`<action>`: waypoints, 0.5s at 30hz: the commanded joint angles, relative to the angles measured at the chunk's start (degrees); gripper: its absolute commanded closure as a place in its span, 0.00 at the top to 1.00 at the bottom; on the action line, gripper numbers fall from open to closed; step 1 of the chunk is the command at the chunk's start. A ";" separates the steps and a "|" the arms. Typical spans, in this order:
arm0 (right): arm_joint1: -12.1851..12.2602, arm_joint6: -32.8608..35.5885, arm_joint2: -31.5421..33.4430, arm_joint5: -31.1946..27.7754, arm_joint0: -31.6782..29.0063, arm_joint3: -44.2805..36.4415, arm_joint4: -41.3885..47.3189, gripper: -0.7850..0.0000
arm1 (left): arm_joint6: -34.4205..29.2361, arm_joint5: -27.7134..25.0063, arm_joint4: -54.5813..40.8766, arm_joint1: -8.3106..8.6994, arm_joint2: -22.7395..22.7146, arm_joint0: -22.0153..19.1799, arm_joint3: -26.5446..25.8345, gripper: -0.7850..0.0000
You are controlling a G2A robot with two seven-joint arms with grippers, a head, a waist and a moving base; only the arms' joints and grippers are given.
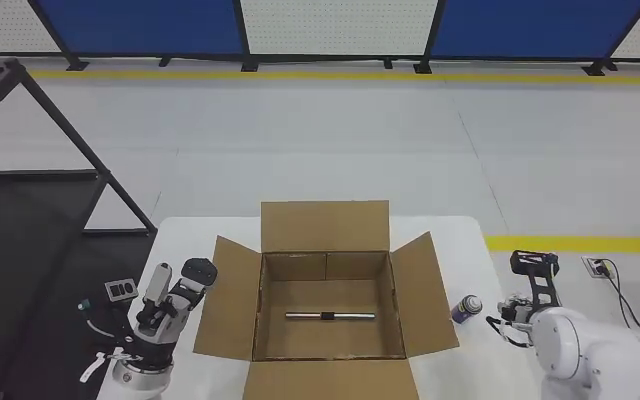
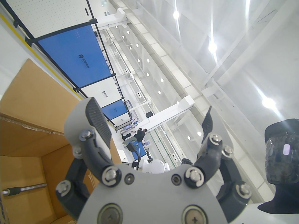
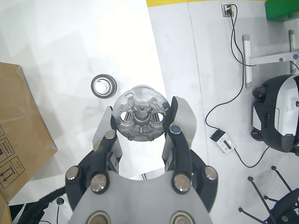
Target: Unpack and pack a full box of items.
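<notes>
Cardboard box [image 1: 325, 290]: mid-table [image 1: 450, 235], flaps open, one metal rod [image 1: 330, 316] lying across its floor.
Spray can [image 1: 465, 308]: upright at the box's 3 o'clock, apart from it.
Right gripper [image 3: 142, 113]: beyond the can at 3 o'clock, jaws clamped on a grey metal part [image 3: 140, 117], possibly a cast hub.
Left gripper [image 2: 150, 115]: box's 9 o'clock, jaws spread, empty.

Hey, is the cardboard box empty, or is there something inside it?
Not empty. The cardboard box is open, flaps spread, and a single metal rod lies on its floor.
</notes>
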 commanded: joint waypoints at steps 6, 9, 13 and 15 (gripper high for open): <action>0.31 -3.02 -0.42 -2.62 -2.38 2.38 -0.53 0.00 | 0.35 -0.71 -0.36 -0.01 -0.21 0.44 0.19 1.00; 0.47 -3.58 -0.57 -2.92 -3.27 4.10 -1.81 0.00 | 0.31 -0.71 -0.37 -0.01 -0.24 0.39 0.46 1.00; 0.58 -5.69 -0.62 -3.99 -5.11 5.76 -0.06 0.00 | 0.18 -0.36 -0.03 0.00 0.05 0.04 0.50 1.00; 0.62 -6.38 -0.85 -3.84 -5.87 6.66 0.07 0.00 | 0.15 -0.10 0.14 0.00 0.27 -0.28 0.50 1.00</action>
